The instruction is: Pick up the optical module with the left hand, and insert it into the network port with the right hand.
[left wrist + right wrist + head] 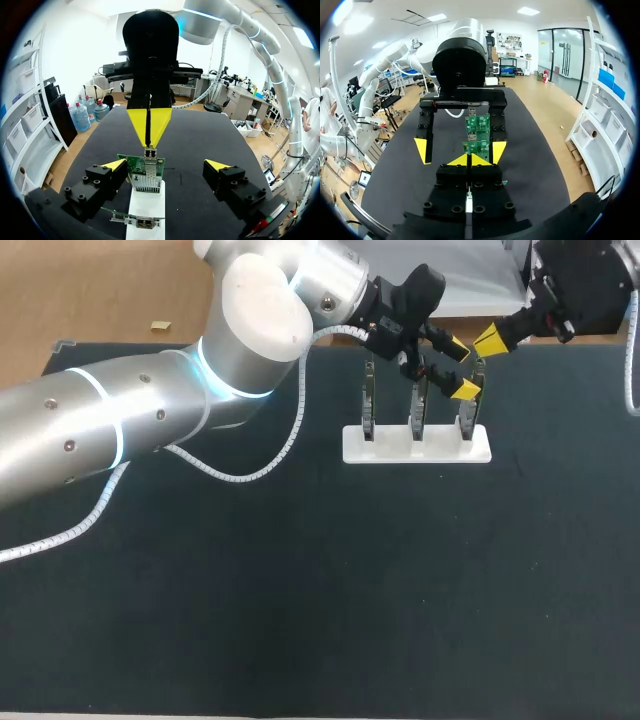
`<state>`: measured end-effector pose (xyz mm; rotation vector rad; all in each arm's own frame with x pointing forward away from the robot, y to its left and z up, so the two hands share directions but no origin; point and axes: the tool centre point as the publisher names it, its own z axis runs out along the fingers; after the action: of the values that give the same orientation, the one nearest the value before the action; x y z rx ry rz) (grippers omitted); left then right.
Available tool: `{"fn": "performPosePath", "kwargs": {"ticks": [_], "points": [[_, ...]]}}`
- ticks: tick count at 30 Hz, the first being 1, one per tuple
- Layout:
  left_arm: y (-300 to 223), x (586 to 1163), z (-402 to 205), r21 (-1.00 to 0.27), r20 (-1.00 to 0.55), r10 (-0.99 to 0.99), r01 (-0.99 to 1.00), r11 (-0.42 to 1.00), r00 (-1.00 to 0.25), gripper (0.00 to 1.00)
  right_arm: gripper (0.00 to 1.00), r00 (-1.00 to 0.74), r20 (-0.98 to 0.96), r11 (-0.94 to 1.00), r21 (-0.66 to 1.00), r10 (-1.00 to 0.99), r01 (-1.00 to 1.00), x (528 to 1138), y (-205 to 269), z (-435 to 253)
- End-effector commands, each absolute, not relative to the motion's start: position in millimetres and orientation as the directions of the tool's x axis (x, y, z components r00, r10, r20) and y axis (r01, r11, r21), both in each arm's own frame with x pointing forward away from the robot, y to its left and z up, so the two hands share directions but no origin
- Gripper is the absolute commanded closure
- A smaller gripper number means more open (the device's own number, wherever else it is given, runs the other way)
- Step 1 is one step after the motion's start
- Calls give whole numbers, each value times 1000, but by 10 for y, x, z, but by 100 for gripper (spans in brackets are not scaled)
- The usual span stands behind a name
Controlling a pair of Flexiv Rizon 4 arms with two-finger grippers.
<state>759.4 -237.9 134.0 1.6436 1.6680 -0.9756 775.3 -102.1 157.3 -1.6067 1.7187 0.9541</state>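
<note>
Above 3 thin green boards [417, 420], the right hand [148, 143] is shut and empty.

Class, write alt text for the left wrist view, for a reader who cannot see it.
The right gripper, yellow tips shut and empty, is just above an optical module at the top edge of a green circuit board standing in a white stand. The left gripper is open, one finger either side of the board, above the black table.

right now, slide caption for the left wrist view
left jaws open flanking the board on its stand; right jaws shut empty just above the module at its top
</note>
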Motion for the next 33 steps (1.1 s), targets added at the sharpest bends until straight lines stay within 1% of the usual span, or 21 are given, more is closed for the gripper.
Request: {"fn": "performPosePath", "kwargs": {"ticks": [1,33], "points": [[-2393,7618,1346,-97,-824,563,995,-37,-59,0,100,-98,-817,15,109,-568,-994,7766,-1024,1552],[-2393,7618,1346,-97,-824,563,995,-37,-59,0,100,-140,-796,31,151,-589,-988,7763,-1054,1375]]}}
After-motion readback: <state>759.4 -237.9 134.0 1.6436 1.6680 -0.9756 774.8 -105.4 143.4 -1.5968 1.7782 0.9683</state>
